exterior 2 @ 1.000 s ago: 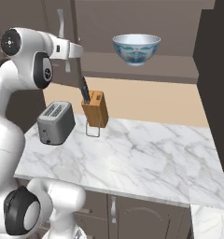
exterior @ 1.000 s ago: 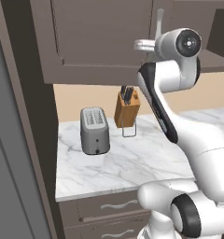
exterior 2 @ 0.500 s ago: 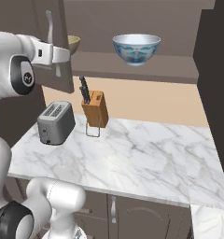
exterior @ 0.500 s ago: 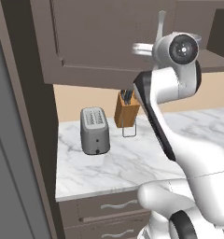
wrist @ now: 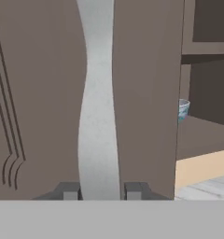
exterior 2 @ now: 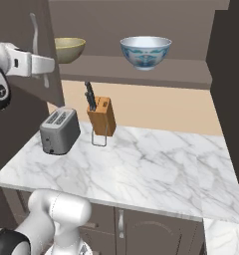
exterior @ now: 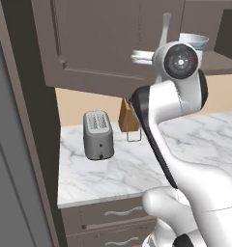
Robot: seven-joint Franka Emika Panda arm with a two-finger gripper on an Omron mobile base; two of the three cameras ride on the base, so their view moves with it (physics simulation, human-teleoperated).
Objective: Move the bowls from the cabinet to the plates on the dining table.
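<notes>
- The cabinet door [exterior 2: 17, 35] has swung wider than a second ago; in the right base view the olive-tan bowl [exterior 2: 69, 49], hidden then behind the door, now sits partly uncovered at the upper left of the frame, on the shelf beside the blue-patterned bowl [exterior 2: 146, 51]; the arm has swung leftward with the door.
- The gripper [wrist: 99, 190] holds the door's curved silver handle [wrist: 98, 116]; in the hand view the two dark fingertips [wrist: 70, 191] stand at the bottom centre with the handle running up between them, the jaws narrow and closed on it.
- What this means, as I judge it: the opening step is nearly done and no bowl has been lifted yet; both bowls stand in the cabinet [exterior: 103, 43], well apart from each other; the plates and dining table lie outside these frames.
- Edges: the door's free edge runs just right of the handle in the hand view, with a sliver of the blue-patterned bowl beyond it at centre right; the shelf's front lip crosses the right base view under both bowls.
- Open room: below the shelf, the marble counter [exterior 2: 156, 164] carries a toaster [exterior 2: 59, 130] and a knife block [exterior 2: 102, 115] at its left, leaving its centre and right bare; a reach for the olive-tan bowl must likely clear the door edge, and a dark side panel closes the frame's right.
</notes>
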